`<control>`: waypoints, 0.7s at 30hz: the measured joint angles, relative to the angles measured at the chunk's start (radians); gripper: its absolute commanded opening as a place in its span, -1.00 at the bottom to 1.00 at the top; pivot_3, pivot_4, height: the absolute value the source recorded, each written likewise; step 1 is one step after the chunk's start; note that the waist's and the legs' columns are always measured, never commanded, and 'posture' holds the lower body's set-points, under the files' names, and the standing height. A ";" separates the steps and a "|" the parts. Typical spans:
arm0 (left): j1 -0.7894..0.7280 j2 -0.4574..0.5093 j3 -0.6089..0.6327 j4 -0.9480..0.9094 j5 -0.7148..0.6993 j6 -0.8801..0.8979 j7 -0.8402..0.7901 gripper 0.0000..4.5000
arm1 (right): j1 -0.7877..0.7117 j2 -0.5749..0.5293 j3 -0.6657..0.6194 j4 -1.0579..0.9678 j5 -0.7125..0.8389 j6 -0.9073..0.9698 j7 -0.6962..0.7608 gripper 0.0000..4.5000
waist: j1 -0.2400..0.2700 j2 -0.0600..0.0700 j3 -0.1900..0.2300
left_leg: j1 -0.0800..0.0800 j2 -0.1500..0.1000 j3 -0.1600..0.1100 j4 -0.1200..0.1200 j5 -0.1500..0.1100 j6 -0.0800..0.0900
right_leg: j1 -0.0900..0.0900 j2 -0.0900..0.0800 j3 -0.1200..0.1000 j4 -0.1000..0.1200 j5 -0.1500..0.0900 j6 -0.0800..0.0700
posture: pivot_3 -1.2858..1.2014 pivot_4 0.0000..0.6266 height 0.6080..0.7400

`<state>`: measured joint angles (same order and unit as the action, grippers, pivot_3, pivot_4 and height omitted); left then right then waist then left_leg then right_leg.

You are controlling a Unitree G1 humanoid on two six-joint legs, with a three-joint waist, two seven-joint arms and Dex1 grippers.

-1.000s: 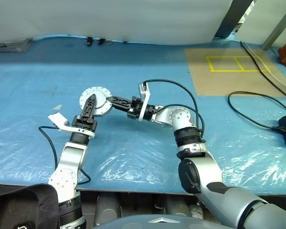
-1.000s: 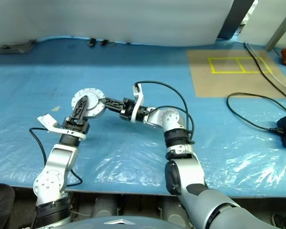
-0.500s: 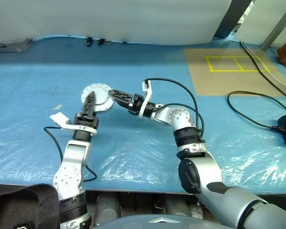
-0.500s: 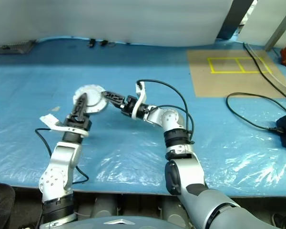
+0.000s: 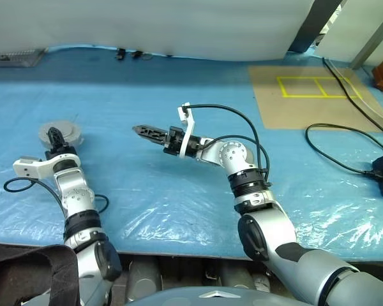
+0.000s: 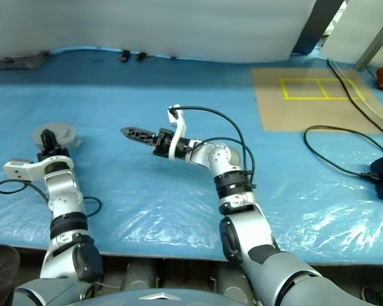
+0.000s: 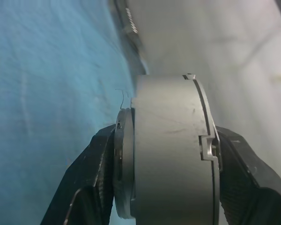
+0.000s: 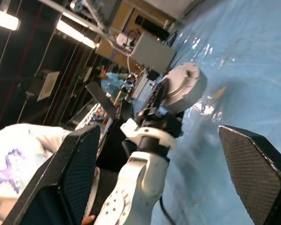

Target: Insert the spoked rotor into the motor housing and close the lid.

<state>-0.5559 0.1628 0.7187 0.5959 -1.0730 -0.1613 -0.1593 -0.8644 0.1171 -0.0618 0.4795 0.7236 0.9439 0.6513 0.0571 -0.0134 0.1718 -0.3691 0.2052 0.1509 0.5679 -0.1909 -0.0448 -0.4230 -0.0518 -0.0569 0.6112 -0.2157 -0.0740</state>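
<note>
Two black fingers of the left gripper (image 7: 171, 187) clamp the squat round silver motor housing (image 5: 61, 133) by its sides, holding it above the blue plastic-covered table (image 5: 179, 185), near that table's left end. Well to the housing's right, the right gripper (image 5: 142, 131) points toward it, fingers (image 8: 75, 173) spread wide, empty.

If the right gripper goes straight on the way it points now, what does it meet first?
The right gripper, jaws open and empty, points toward the left gripper and the motor housing it holds. Probably that comes first; blue sheet lies between, though depth is unclear.
</note>
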 measured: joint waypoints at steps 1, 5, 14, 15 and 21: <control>-0.019 0.019 0.008 0.052 0.011 -0.012 -0.006 0.17 | 0.000 0.000 0.005 -0.014 0.000 0.003 0.002 0.86 | 0.002 0.000 0.000 | 0.000 0.000 0.000 0.000 0.000 0.000 | 0.000 0.000 0.000 0.000 0.000 0.000 | 0.03 -0.52 1.00; -0.051 0.064 0.031 0.190 0.062 -0.039 -0.017 0.17 | 0.000 0.000 0.010 -0.064 0.000 0.004 0.002 0.86 | 0.012 -0.001 0.000 | 0.000 0.000 0.000 0.000 0.000 -0.001 | 0.000 0.000 0.000 0.001 0.000 0.000 | 0.03 -0.52 1.00; -0.062 0.067 0.062 0.216 0.105 -0.078 -0.026 0.83 | 0.001 0.000 0.035 -0.070 -0.007 -0.007 0.004 0.88 | 0.015 -0.002 0.000 | 0.001 0.001 -0.001 0.004 0.000 -0.001 | 0.000 -0.001 0.000 0.007 0.000 0.000 | 0.03 -0.52 1.00; -0.058 0.063 0.063 0.199 0.111 -0.083 -0.021 0.99 | 0.001 -0.001 0.036 -0.070 -0.013 -0.010 0.006 0.88 | 0.015 -0.002 0.000 | 0.001 0.001 -0.001 0.004 0.000 -0.001 | 0.000 -0.001 0.000 0.007 0.000 0.000 | 0.03 -0.52 1.00; 0.052 0.002 0.053 0.019 0.186 -0.133 0.075 0.99 | 0.001 -0.004 0.053 -0.070 -0.048 -0.039 0.024 0.88 | 0.013 -0.002 0.000 | 0.001 0.001 -0.001 0.005 0.000 -0.001 | 0.000 -0.002 0.000 0.007 0.000 0.000 | 0.03 -0.52 1.00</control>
<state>-0.5043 0.1646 0.7712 0.6153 -0.8873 -0.2941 -0.0846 -0.8637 0.1132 -0.0091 0.4099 0.6756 0.9054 0.6750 0.0697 -0.0150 0.1718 -0.3683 0.2058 0.1500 0.5727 -0.1912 -0.0456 -0.4230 -0.0536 -0.0565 0.6186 -0.2160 -0.0745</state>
